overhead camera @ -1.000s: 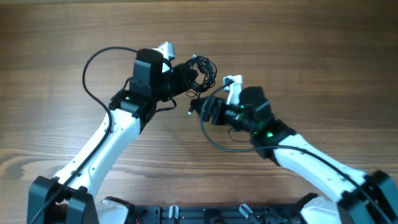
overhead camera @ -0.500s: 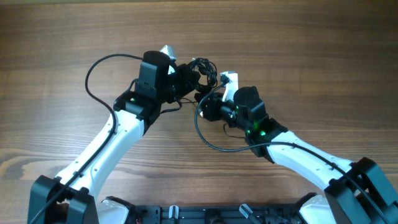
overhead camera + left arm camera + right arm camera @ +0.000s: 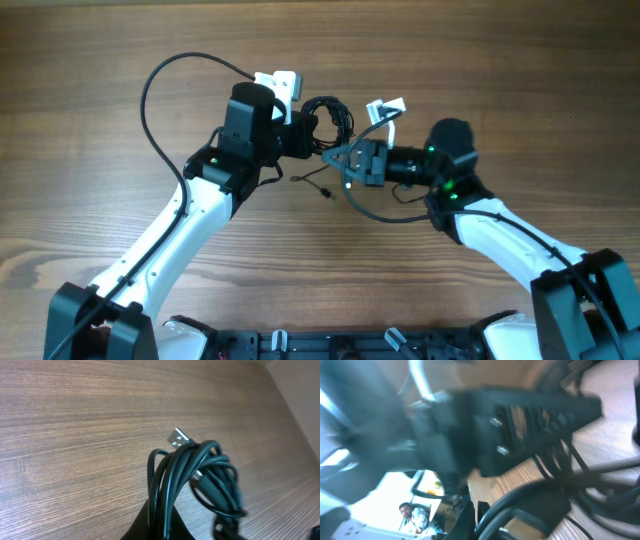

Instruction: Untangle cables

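The cables [image 3: 325, 115] are up off the worktop [image 3: 500, 60], a tight black coil hanging in the upper middle of the overhead view, right between the two arms. The left pincer [image 3: 308, 132] is pressed together on the coil's left side, and the left wrist view shows the strands rising straight out of its grip. A silver plug [image 3: 177, 437] pokes out at the top of the bundle.

The right pincer [image 3: 342, 160] sits just right of and below the coil, its fingers pressed together too. A strand runs from the bundle down to its tips, but the right wrist view is so blurred that it cannot be told whether that strand is really caught. One loose end [image 3: 315, 182] dangles in the air below the coil.

As for handling, these look like light, limp cords. They are thin and smooth-jacketed, so they are likely to slide through a weak pinch and spring back into their loops. The plugs are the stiff, snag-prone parts.

The best hold is probably a single strand close behind a plug, or that loose end, while the left side anchors the bundle. Taking several loops at once would likely only tighten the knot.
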Controlling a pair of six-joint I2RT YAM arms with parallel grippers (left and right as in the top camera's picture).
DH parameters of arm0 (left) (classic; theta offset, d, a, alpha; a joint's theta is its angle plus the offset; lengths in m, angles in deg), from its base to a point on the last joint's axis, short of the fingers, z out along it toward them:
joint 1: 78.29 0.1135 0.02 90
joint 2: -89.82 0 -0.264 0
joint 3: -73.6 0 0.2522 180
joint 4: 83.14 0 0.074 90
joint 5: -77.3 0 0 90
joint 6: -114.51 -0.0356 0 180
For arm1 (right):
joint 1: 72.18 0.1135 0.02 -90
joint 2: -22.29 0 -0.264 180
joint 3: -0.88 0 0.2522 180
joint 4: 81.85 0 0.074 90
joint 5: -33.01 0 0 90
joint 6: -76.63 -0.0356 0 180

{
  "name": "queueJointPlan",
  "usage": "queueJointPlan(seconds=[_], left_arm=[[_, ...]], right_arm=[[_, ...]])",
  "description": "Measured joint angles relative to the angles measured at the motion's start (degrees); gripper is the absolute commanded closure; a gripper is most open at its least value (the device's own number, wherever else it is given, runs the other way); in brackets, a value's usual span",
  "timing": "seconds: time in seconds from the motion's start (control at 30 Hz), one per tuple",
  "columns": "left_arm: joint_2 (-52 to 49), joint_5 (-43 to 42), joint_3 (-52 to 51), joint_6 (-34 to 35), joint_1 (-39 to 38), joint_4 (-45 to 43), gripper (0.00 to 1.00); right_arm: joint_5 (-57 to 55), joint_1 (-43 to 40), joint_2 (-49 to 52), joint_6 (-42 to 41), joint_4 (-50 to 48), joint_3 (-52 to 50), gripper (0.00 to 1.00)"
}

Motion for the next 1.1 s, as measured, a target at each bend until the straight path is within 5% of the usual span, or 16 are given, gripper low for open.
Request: queueJointPlan(seconds=[0.17, 0.43, 0.53, 0.63, 0.67, 0.7, 0.83, 1.1], left_arm=[[0.0, -2.1, 0.1, -2.8, -0.1, 2.6, 0.96], [0.0, -10.1, 0.2, -3.7, 0.0, 4.7, 0.96], [0.0, -12.0, 0.7, -7.1, 0.0, 7.2, 0.96], [0.0, -12.0, 0.7, -8.8, 0.0, 9.0, 0.96], [0.0, -12.0, 0.7, -9.1, 0.0, 9.2, 0.96], [0.0, -11.9, 0.6, -9.0, 0.2, 9.0, 0.96], [0.0, -6.4, 0.6, -1.1, 2.8, 7.9, 0.96], [0.0, -3.1, 0.5, 10.8, 8.9, 6.8, 0.96]], right_arm=[[1.6, -5.3, 0.0, -2.3, -0.7, 0.0, 0.96], [-14.5, -6.3, 0.1, -12.2, 0.1, 0.0, 0.94], [-22.3, -5.8, 0.1, -18.3, 0.3, 0.0, 0.79], [-30.6, -6.1, 0.0, -18.7, 0.5, 0.0, 0.4], [-32.2, -6.4, 0.0, -16.7, 1.6, 0.0, 0.09], [-33.1, -6.6, 0.0, -13.1, 4.2, 0.1, 0.0], [-33.7, -6.9, 0.0, 2.7, 17.9, 0.4, 0.0], [-23.0, -5.4, 0.0, 25.7, 26.4, 0.4, 0.0]])
